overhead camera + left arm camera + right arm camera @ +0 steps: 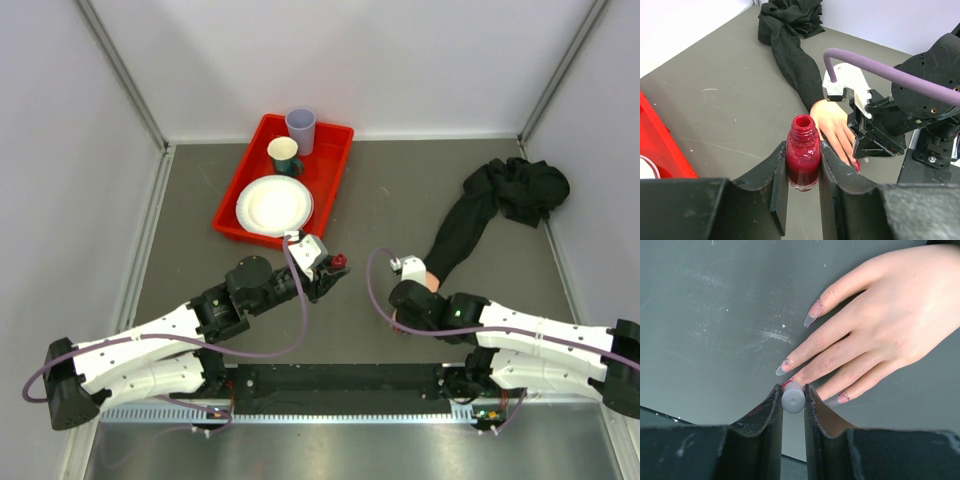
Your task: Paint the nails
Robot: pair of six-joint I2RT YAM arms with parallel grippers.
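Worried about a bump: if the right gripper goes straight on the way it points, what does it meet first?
Probably the mannequin hand: its nails lie just past the grey brush cap that the right gripper holds; depth is unclear.

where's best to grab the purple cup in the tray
Probably pinch the rim of the purple cup from straight above, one finger inside. It stands upright, mouth open, at the far end of the red tray, whose wall and the green cup beside it crowd a side approach.
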